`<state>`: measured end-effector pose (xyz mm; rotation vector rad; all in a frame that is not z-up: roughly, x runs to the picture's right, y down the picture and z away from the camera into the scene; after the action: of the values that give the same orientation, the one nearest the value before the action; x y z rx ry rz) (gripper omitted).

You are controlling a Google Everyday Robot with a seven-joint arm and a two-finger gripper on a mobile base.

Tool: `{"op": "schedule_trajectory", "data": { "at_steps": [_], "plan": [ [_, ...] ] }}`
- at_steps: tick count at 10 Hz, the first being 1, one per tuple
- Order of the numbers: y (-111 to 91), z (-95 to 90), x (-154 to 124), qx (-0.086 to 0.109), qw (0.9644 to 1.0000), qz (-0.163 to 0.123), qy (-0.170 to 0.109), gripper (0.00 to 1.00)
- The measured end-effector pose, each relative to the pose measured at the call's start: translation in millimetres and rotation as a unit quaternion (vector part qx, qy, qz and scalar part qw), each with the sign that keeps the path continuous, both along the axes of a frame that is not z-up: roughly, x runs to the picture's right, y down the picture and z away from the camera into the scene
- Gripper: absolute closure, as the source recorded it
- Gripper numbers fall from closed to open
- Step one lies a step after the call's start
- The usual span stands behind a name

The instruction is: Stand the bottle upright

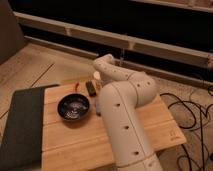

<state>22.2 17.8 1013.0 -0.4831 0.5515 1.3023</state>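
Note:
My white arm reaches over the wooden table to its far edge. The gripper hangs below the bent wrist, mostly hidden by the arm. A dark blue-grey block lies flat just left of it. A small pale shape shows between the block and the arm; I cannot tell whether it is the bottle or how it lies. A cream cup shows just behind, at the table's edge.
A black bowl sits left of centre on the table. A small reddish-orange thing lies behind the bowl. A dark grey mat covers the left side. Cables lie on the floor to the right.

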Motion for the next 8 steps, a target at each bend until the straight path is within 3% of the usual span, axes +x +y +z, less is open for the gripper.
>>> {"op": "schedule_trajectory", "data": {
  "at_steps": [5, 7, 8],
  "plan": [
    [-17, -44.5, -31, 0.054, 0.9974, -0.025, -0.042, 1.0],
    [-23, -57.7, -33, 0.091, 0.994, -0.029, -0.055, 1.0],
    [-26, -63.3, -34, 0.117, 0.9905, -0.03, -0.067, 1.0]
  ]
}}
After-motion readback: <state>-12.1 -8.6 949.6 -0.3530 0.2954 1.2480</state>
